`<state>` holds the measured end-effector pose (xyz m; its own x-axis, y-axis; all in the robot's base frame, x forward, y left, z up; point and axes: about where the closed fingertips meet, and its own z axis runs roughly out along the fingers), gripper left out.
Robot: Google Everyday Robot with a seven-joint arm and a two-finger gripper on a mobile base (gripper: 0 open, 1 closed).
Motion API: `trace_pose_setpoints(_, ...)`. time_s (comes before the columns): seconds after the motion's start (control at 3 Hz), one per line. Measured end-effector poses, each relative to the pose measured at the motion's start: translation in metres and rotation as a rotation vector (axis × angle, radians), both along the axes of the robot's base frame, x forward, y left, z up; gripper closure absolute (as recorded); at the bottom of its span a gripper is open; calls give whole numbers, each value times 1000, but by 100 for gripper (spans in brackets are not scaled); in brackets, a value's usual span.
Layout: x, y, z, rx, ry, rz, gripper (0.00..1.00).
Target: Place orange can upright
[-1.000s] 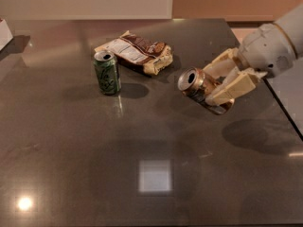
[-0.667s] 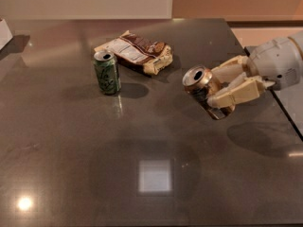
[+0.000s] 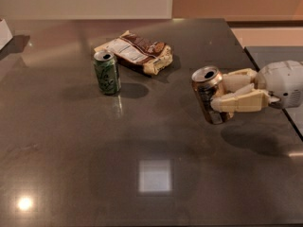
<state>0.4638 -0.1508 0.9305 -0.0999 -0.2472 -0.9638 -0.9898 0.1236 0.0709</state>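
Orange can: shiny copper-orange body with dark lettering and a silver top with an open mouth. It is on the right side of the table, nearly upright, with the top leaning a little to the left.
Base of the can: close over the tabletop; I cannot tell whether it touches.
Gripper: reaches in from the right edge, lying almost level, its two pale fingers clasped on the can's right side, one nearer and one farther.
Change from a second ago: the can was tipped well over, mouth facing left, with the wrist coming down from the upper right. Now the can stands much straighter and the wrist sits lower and flatter (the can's spot on the table has hardly shifted).
Shadow: a dark patch lies on the table below and right of the fingers.
Green can: upright, well apart to the left.
Snack bag: crumpled, brown and white, just behind the green can.
Way around the can: bare tabletop lies on its left and front.
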Motion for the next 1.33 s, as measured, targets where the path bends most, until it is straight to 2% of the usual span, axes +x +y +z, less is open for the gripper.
trace_pose_setpoints(0.67, 1, -10, -11, 141, -3, -51, 100)
trace_pose_setpoints(1.33, 11, -13, -31, 216, 10, -102, 100)
